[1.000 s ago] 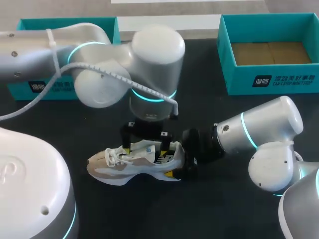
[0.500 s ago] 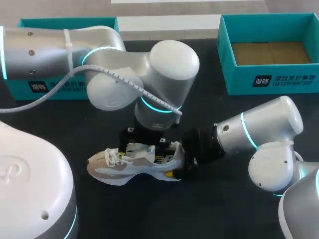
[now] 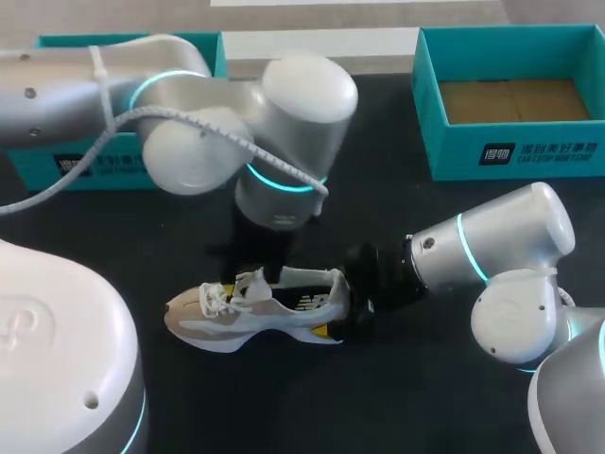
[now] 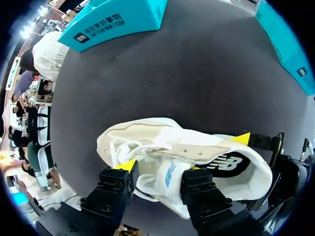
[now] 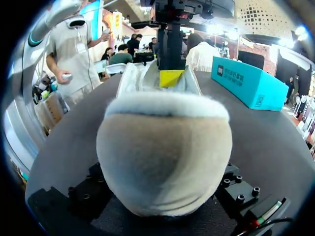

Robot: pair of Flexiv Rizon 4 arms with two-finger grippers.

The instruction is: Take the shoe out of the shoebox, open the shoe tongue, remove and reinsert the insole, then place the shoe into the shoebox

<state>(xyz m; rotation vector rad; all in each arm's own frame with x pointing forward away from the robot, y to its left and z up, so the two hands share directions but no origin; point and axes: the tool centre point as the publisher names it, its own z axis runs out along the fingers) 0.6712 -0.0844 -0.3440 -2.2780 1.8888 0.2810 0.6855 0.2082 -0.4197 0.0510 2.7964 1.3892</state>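
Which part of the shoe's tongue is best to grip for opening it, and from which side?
Grip the tongue by its free top edge, at the opening of the shoe, coming from straight above. The shoe stands on its sole, the tongue rises above the laces, and the right gripper holds the heel, so that end is taken.

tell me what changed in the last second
The left arm swung right, then back left, and its wrist end shifted along the shoe from the opening toward the laces. The tongue seems drawn that way too. The shoe itself and the right arm, jaws shut on the heel, stayed put.
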